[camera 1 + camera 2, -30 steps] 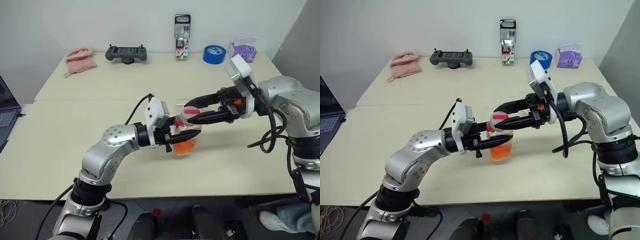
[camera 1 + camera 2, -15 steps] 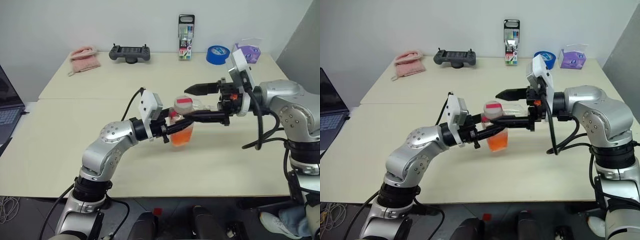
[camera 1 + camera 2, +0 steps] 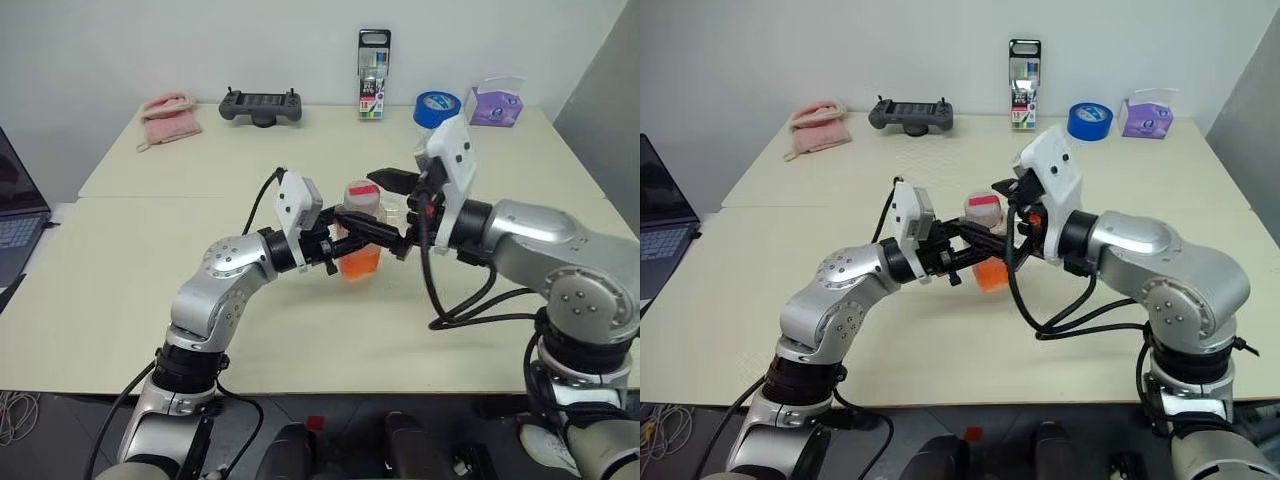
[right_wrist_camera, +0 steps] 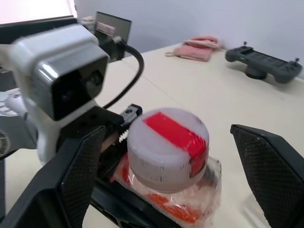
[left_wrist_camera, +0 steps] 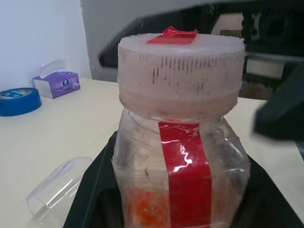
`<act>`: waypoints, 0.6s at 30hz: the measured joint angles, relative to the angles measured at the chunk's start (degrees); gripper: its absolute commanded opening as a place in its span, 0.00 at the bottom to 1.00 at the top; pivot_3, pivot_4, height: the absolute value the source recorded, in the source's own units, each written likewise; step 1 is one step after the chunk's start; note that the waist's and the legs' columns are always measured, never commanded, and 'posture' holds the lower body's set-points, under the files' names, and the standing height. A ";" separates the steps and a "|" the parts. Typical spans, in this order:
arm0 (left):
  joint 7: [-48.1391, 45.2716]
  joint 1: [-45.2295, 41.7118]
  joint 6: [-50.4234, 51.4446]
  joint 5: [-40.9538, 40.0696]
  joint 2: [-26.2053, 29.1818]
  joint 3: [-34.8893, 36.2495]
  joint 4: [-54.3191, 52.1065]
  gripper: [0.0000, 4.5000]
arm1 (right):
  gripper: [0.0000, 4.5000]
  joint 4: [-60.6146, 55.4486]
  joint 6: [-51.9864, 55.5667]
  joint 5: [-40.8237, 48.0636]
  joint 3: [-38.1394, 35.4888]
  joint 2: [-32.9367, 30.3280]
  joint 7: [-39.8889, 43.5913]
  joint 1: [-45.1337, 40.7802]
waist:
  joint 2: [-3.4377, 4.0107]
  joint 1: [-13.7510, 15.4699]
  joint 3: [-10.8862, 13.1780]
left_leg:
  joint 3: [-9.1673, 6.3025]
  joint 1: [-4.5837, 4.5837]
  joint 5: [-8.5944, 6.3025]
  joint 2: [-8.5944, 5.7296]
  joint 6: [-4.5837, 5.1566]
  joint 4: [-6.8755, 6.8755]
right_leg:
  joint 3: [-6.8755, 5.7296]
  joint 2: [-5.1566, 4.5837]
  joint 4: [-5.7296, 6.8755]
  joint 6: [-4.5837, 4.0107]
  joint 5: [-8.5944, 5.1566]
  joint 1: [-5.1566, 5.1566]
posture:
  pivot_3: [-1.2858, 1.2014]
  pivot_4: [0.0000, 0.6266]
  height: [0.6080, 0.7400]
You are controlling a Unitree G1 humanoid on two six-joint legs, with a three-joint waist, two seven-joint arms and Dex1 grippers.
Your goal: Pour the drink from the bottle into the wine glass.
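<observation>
Above the middle of the tabletop, the bottle stands upright, pinched at its body by the left gripper. It is clear plastic with a red strip down its side, a ribbed pinkish-white cap and orange drink low inside. The right gripper has its fingers spread wide, one on either side of the cap, not touching it. The wine glass lies on its side just behind the bottle.
</observation>
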 measured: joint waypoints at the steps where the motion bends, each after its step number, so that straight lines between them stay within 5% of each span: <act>1: -0.07 -0.08 0.00 0.03 -0.09 -0.03 0.04 0.40 | 1.00 -0.11 0.71 0.00 -0.55 0.78 -1.43 0.00 | 0.00 -0.01 0.00 | 0.00 0.00 0.00 -0.01 0.00 0.00 | 0.01 0.00 0.00 0.00 0.00 0.00 | 0.52 0.24 1.00; 11: -1.15 -0.70 -0.17 0.74 -0.98 -0.10 1.58 0.40 | 1.00 -2.07 4.64 0.20 -2.61 3.82 -8.44 -0.18 | 0.00 -0.11 0.00 | -0.01 0.01 0.00 -0.03 0.01 -0.02 | -0.02 0.07 0.02 0.00 0.00 -0.01 | 0.52 0.24 1.00; 18: -1.12 -0.83 -0.88 1.31 -1.06 -0.21 1.79 0.40 | 0.56 -4.60 6.37 1.13 -2.30 5.10 -9.63 -0.38 | 0.00 -0.12 0.00 | -0.02 0.01 0.00 -0.03 0.01 -0.02 | -0.02 0.07 0.02 0.00 0.00 -0.01 | 0.52 0.24 1.00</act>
